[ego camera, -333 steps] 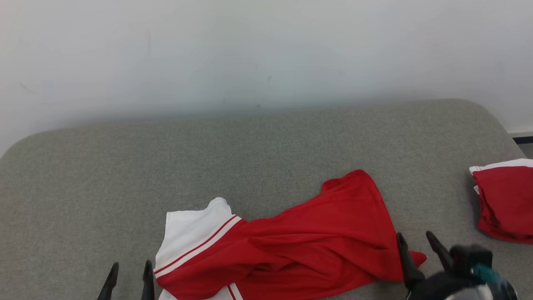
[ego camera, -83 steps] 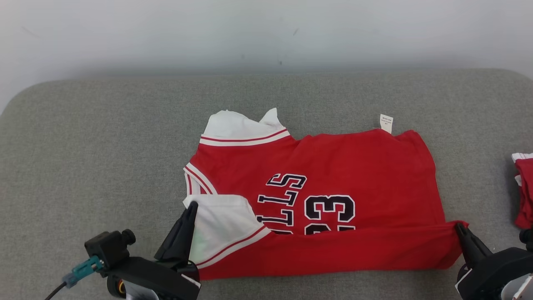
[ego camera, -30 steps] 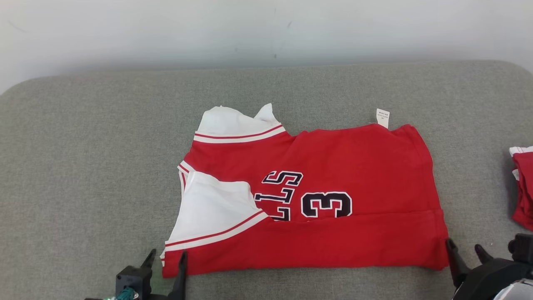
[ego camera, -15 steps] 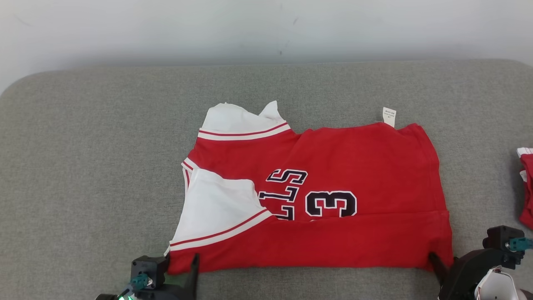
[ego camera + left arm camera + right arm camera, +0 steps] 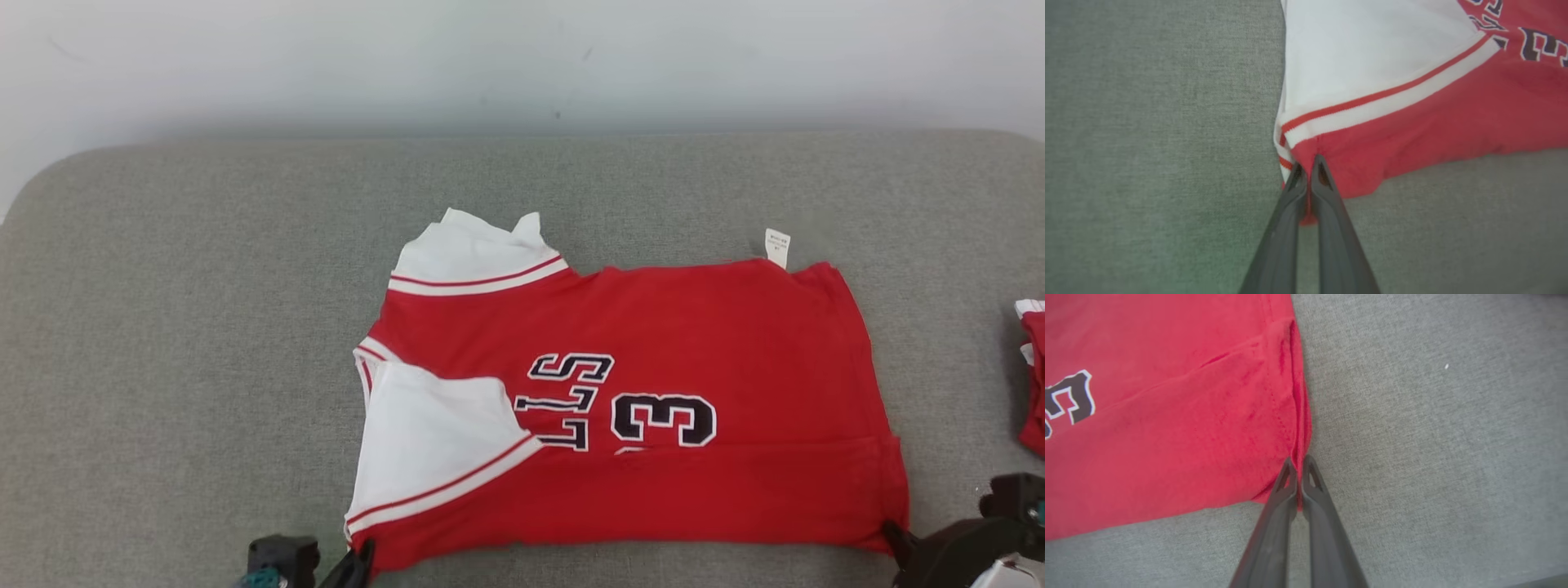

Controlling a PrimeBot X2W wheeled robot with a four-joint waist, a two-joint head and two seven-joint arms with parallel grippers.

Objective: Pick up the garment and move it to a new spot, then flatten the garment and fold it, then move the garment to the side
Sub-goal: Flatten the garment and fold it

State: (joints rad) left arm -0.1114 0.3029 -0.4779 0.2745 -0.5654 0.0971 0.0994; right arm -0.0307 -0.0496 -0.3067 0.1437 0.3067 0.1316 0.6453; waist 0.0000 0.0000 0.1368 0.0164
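Head view: red jersey garment (image 5: 653, 343) lies flat mid-surface (image 5: 163, 327), its 6 o'clock edge folded over, white sleeves toward 9 o'clock. Wrist cams: left fingers (image 5: 1284, 220) closed on its 7 o'clock corner below the sleeve trim; right fingers (image 5: 1274, 526) pinching the 5 o'clock hem corner. A second red piece (image 5: 1033, 384) sits at 3 o'clock.

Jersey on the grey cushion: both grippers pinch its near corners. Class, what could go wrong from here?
The left gripper and right gripper each hold only a thin bite of the jersey; a corner could slip out on lifting.
The white sleeve lies folded inward and may bunch up.
A rightward move could snag the other red garment.
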